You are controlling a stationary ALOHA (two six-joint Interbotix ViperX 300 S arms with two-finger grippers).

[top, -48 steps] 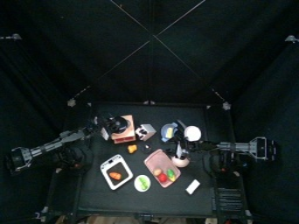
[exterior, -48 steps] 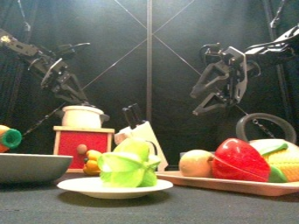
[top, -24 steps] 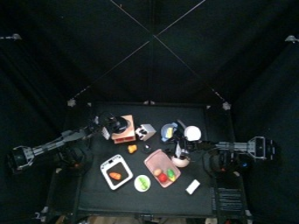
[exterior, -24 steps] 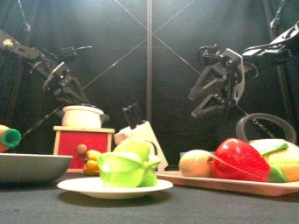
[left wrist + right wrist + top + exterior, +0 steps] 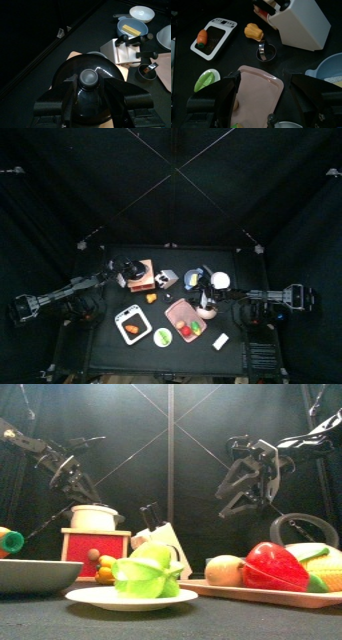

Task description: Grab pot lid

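The pot lid is a dark round dome with a knob in its middle. It sits on the pot on a tan block, left of the table's middle. My left gripper hangs over it, open, with one jaw on each side of the knob and not touching it. In the front view this gripper is above and left of the pot. My right gripper is open and empty, held high over the pink tray at the right.
A white knife block stands beside the pot. A bluish bowl with yellow inside and a white frying pan lie to its right. A white tray with a carrot, a small plate with greens and a metal ring lie towards the front.
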